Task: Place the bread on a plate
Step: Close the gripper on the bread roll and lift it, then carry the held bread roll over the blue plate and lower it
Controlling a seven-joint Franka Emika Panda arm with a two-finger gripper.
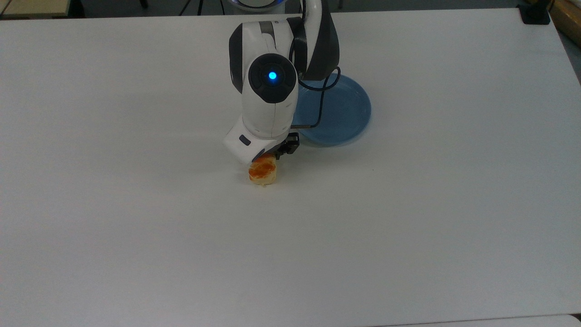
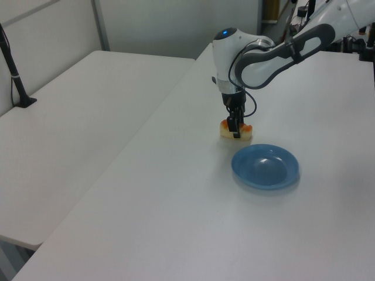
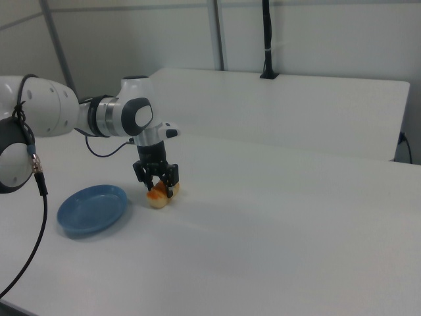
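Observation:
The bread (image 1: 263, 174) lies on the white table; its pale-yellow near end and one orange hump stick out from under the arm in the top view. My gripper (image 3: 157, 184) is lowered over the bread (image 3: 158, 199), open, with a finger on each side of its middle. From the left view the gripper (image 2: 236, 130) stands in front of the bread (image 2: 225, 130). The round blue plate (image 1: 358, 113) sits just beyond the bread, to the top view's upper right, with nothing in it. It is also in the left view (image 2: 292, 171) and the right view (image 3: 74, 226).
The white table (image 1: 136, 236) stretches wide on all sides of the bread. A second white table (image 2: 70, 117) adjoins it at the left view's left. A black cable (image 1: 320, 102) from the arm hangs over the plate's left part.

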